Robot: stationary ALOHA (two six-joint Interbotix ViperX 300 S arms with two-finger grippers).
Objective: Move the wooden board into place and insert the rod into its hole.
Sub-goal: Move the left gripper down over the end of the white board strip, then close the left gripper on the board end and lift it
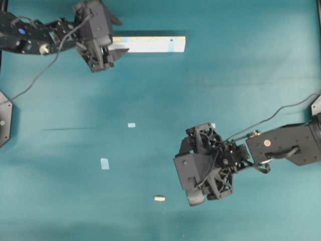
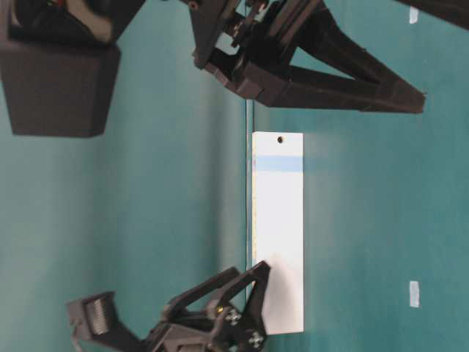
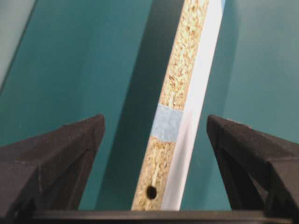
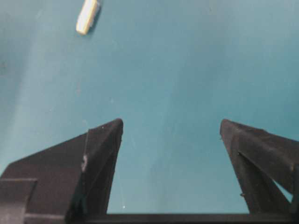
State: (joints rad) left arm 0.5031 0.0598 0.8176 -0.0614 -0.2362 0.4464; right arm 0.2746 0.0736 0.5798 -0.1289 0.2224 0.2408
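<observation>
The teal bench is shown from above, with two small pale-blue tape squares and lying flat near its middle, well apart from each other. A third scrap of tape is partly hidden behind the right arm's wrist. No object is seen standing between either gripper and the task's things.

The wooden board is found at the top of the overhead view, set on its long edge, with a light-blue tape band near one end. In the left wrist view the speckled chipboard edge is turned toward the camera, and the hole is seen as a small dark circle just below the blue patch.

The left gripper is reached in from the upper left; its jaws are spread wide on either side of the board's end, apart from both faces, so nothing is pinched.

The rod lies on its side on the bench at the lower middle, near the right gripper but apart from it. The right arm is extended from the right edge, its gripper pointed toward the rod, the jaws spread and holding nothing.
</observation>
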